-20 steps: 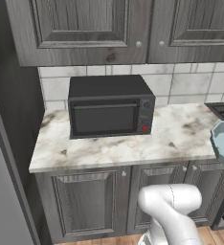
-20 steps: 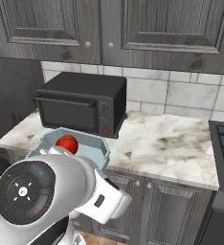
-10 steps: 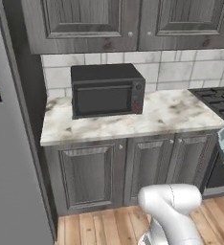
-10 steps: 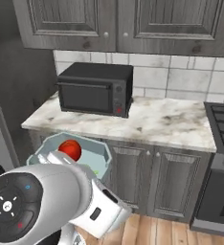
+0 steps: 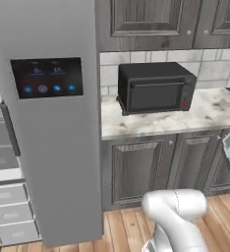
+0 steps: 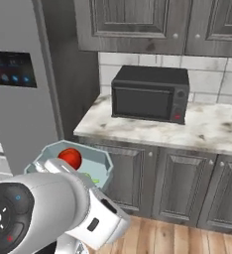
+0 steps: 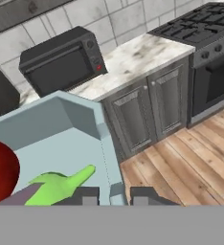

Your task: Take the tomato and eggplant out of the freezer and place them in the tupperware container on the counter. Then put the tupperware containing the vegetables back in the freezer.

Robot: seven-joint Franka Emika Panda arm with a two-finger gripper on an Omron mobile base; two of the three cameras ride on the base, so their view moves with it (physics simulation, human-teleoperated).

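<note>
While the pincer [image 7: 114, 195] pinches the near rim of the tupperware container [image 7: 61, 139], the tray hangs in the air in front of the cabinets, off the counter [image 7: 133, 57].

Its two dark tips sit either side of the tray's wall, clenched on it; inside, just beyond them, lie the eggplant [image 7: 51, 189], green stem toward the tips, and the tomato [image 7: 1, 170] beside it. From the right base camera the tray [image 6: 95, 166] with the red ball [image 6: 70, 158] floats near the freezer [image 6: 19, 84], whose dark touch panel [image 5: 46, 77] glows with blue icons, too blurred to read, perhaps digits. No brand shows on the microwave [image 5: 156, 86].
</note>
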